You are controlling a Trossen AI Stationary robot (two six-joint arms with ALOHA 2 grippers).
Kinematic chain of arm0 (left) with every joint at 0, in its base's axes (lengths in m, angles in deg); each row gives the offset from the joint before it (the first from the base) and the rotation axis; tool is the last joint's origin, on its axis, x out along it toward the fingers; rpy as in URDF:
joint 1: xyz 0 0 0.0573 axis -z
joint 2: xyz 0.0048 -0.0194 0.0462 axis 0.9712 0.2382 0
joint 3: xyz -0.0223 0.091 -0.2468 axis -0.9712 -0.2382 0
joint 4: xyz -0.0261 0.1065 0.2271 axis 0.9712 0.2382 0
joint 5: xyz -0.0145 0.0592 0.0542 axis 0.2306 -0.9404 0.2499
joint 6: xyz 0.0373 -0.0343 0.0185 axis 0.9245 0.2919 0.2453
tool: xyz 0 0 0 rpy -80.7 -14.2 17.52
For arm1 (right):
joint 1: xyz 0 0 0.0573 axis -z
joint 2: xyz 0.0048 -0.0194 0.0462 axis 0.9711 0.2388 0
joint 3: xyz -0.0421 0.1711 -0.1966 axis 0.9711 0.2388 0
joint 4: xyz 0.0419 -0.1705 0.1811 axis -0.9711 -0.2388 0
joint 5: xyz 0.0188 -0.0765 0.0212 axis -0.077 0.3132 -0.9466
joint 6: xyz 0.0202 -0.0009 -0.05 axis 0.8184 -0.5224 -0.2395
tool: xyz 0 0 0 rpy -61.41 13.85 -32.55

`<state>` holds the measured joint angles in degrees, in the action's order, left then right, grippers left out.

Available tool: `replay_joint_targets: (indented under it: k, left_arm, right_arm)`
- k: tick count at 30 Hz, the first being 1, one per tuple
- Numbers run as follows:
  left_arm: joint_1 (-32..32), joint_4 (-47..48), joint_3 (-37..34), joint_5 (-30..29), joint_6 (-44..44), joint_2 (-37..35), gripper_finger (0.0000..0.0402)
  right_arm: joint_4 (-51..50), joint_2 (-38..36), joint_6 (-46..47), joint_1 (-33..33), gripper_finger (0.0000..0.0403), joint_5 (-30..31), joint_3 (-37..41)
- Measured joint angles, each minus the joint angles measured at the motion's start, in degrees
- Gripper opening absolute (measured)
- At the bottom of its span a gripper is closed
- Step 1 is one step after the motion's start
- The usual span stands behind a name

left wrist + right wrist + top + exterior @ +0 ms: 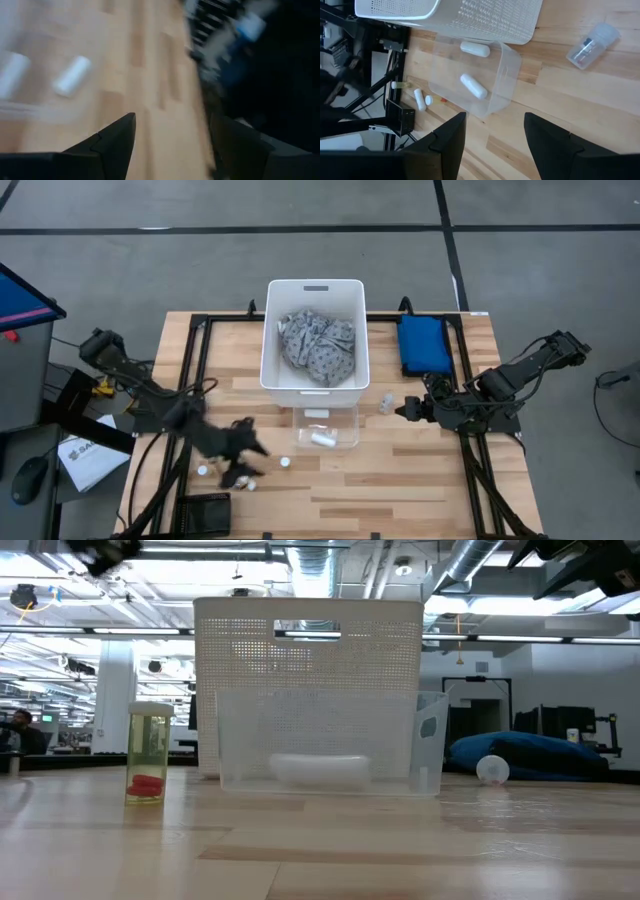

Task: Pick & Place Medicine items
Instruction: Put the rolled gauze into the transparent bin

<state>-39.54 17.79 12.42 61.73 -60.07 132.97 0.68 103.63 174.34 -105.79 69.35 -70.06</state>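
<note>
The medicine items are small white pieces. Two white cylinders lie inside a clear tub in front of the white bin; the low view shows one cylinder. Other small white items lie on the wood near the table's near left, by my left gripper. In its own blurred view, my left gripper is open with nothing between the fingers. My right gripper is open and waits right of the tub, beside a small clear bottle lying on the table.
Grey patterned cloth fills the white bin. A blue pouch lies to the bin's right. A yellowish vial with something red inside stands on the table in the low view. A black frame runs along the table's sides.
</note>
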Motion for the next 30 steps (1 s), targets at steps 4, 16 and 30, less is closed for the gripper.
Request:
replay_joint_targets:
  k: [4,16,30]
  left_arm:
    - [7.6,6.6,0.0,3.4,0.3,-0.6,0.0250]
    - [11.8,10.8,0.0,3.9,12.3,13.7,0.0250]
    - [11.8,8.9,0.0,1.8,12.9,28.4,0.0220]
  right_arm:
    - [0.0,0.0,-0.2,0.0,0.0197,1.2,0.0]
    - [0.1,0.1,0.9,0.2,0.0197,5.2,0.0]
    - [0.1,0.1,0.0,1.2,0.0197,5.3,0.0]
